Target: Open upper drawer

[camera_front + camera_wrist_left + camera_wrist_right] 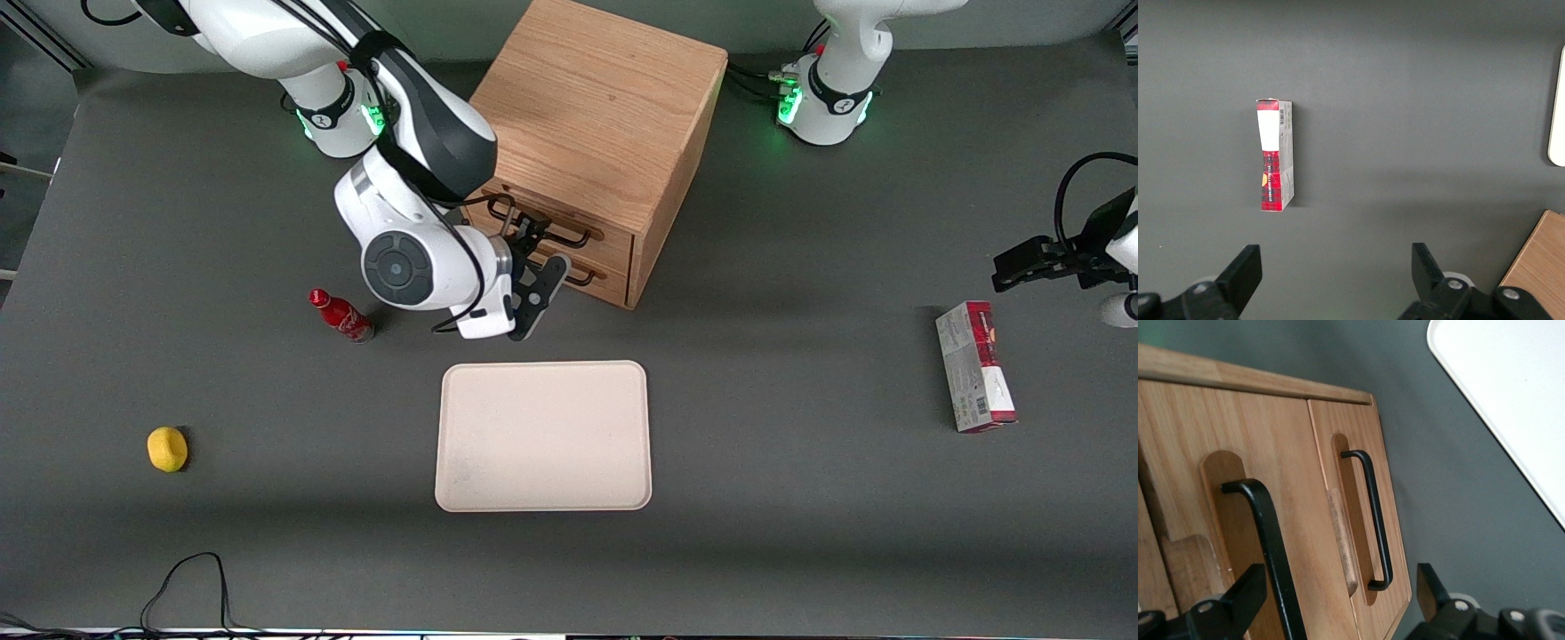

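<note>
grey table (pixel 800 533) | gripper (pixel 533 267) at upper drawer (pixel 1225 520), fingers apart

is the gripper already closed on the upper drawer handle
No, in the right wrist view the gripper is open, with one finger on each side of the upper drawer's handle and not touching it.

Cabinet (pixel 597 133): stands at the table (pixel 800 533) edge farthest from the front camera, near mid-length. Upper drawer (pixel 569 227) sits above the lower drawer (pixel 591 271) in its front.

Gripper (pixel 526 233): in front of the upper drawer, fingers spread to either side of the handle (pixel 1268 547).

Tray (pixel 543 436): mid-table, nearer the camera than the cabinet.

Bottle (pixel 341 316): beside the gripper, toward the working arm's end.

Lemon (pixel 167 448): near the working arm's end, toward the camera-side edge.

Box (pixel 974 364): near the parked arm's end.
</note>
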